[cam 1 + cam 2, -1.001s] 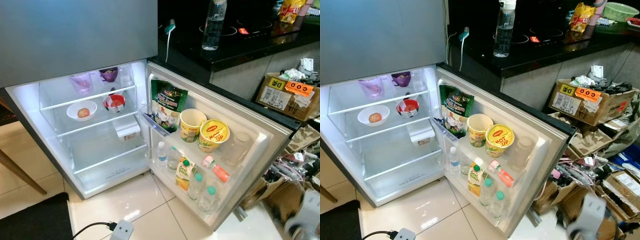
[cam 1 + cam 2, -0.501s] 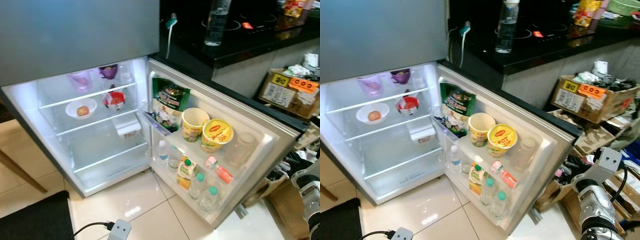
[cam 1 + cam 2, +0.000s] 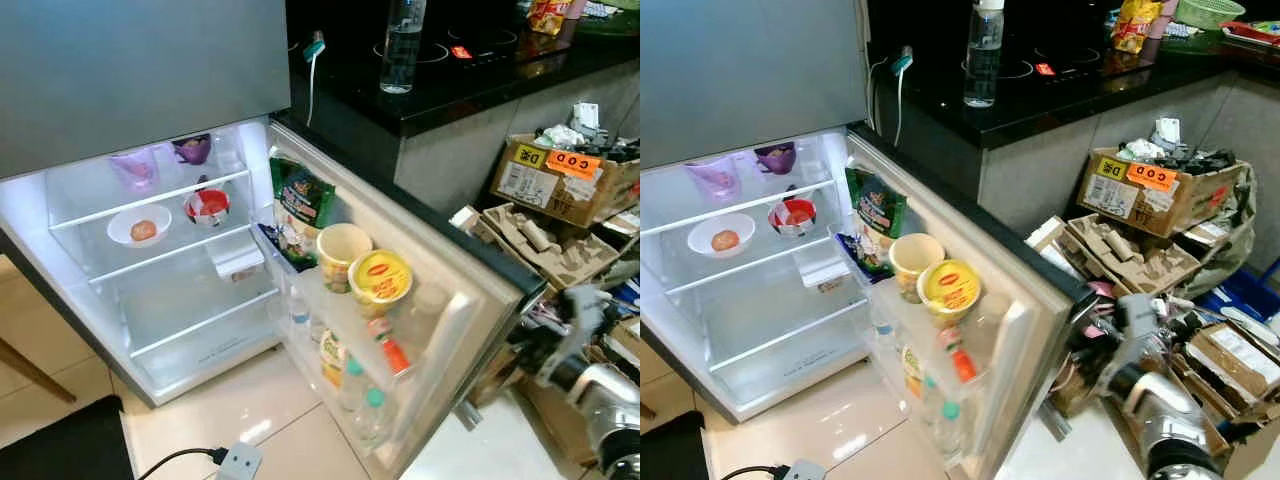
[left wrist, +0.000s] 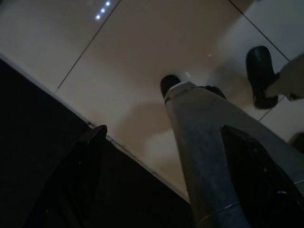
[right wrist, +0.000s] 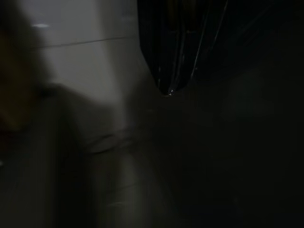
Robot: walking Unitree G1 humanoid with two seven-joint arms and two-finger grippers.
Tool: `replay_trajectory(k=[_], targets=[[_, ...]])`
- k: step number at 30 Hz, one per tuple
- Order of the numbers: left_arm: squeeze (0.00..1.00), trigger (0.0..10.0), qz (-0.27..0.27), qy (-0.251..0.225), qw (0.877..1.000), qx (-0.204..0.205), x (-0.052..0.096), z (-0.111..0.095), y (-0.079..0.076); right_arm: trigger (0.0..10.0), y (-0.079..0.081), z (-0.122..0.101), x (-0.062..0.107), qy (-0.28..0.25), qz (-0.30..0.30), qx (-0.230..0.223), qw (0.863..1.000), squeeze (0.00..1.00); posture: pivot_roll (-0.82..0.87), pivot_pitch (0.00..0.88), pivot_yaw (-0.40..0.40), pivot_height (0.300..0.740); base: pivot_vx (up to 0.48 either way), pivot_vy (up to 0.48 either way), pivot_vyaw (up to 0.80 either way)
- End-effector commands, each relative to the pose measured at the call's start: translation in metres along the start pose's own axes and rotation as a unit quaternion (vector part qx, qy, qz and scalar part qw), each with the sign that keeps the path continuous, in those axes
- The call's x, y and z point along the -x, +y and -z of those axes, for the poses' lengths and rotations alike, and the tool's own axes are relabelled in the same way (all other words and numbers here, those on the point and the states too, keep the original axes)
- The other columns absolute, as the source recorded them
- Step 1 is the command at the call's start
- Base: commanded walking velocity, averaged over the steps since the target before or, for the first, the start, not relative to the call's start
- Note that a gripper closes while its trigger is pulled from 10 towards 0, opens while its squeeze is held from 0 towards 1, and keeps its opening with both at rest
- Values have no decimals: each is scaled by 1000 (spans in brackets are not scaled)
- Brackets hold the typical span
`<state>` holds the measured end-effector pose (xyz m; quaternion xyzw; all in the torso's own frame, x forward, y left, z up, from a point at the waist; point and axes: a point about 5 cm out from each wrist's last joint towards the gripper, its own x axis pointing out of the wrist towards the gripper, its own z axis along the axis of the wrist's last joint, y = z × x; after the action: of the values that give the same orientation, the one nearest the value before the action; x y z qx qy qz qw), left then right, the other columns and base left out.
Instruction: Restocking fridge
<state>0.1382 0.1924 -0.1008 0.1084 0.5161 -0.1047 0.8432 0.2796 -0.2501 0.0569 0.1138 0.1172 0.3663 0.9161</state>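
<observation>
Small white-lined fridge [image 3: 180, 330] stands open on pale floor tiles, interior lit. Its door [image 3: 1040, 290] is swung partway out toward the robot's right. Top clear shelf: a translucent pink cup [image 3: 135, 168] and a purple cup [image 3: 192, 149]. Shelf below: a white bowl holding a reddish fruit [image 3: 140, 226], with a red-and-white bowl [image 3: 207, 206] just beside it. Lower shelves bare. Door upper rack: a green snack bag [image 3: 300, 205], a cream paper cup [image 3: 342, 252], and a yellow-lidded noodle cup with a red label [image 3: 380, 279]. Door lower rack: small clear bottles with green caps [image 3: 360, 395], a juice carton [image 3: 333, 352], and a red-capped bottle lying tilted [image 3: 390, 350]. Right gripper [image 3: 1095, 335] is at the door's outer edge, against or very near it; blurred, so cannot tell how its fingers stand. Left gripper [image 4: 161, 142] hangs idle over the floor, fingers spread wide. A clear water bottle [image 3: 402, 45] stands on the black countertop [image 3: 480, 85] behind; cardboard boxes [image 3: 555, 180] are piled to the right.
</observation>
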Motion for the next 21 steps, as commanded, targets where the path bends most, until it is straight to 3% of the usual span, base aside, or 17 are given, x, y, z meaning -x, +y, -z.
replay_trajectory(k=[1,2,6,7,8,11,15,17,18,20,21], targets=[[0,10000,-2,22,1000,0,2,12,3,10000,25,12,-11,28,-118,-17,992,0,-61,0,-15,740,0,0,0],[0,10000,-2,22,1000,0,2,11,3,10000,34,16,-15,35,-154,-23,987,0,-58,0,-15,740,0,0,0],[0,10000,-2,22,1000,1,2,11,3,10000,33,22,-16,38,-135,-19,990,0,-58,0,-14,740,0,0,0],[0,10000,-2,22,1000,1,2,11,3,10000,26,23,-16,32,-92,-18,995,0,-59,0,-13,740,0,0,0],[0,10000,-2,23,1000,0,2,12,3,10000,13,24,-15,30,-3,-15,999,0,-59,0,-13,740,0,0,0],[0,10000,-2,23,1000,0,2,12,3,10000,-5,29,-7,31,143,-23,989,0,-59,0,-14,740,0,0,0],[0,10000,-3,23,1000,1,2,12,3,10000,-4,46,2,59,183,-40,981,0,-59,0,-15,740,0,0,0],[0,10000,-2,23,1000,1,2,12,3,10000,-3,55,6,79,199,-46,976,0,-59,0,-14,740,0,0,788],[0,10000,-1,23,1000,1,2,12,2,10000,-1,70,14,114,229,-56,965,0,-59,0,-11,740,0,0,788],[0,10000,-1,23,1000,2,2,12,2,10000,0,75,17,125,240,-56,961,0,-59,0,-11,740,0,0,788],[0,10000,-1,24,1000,1,2,12,1,10000,1,85,24,140,266,-67,951,0,-59,0,-11,740,0,0,756]])
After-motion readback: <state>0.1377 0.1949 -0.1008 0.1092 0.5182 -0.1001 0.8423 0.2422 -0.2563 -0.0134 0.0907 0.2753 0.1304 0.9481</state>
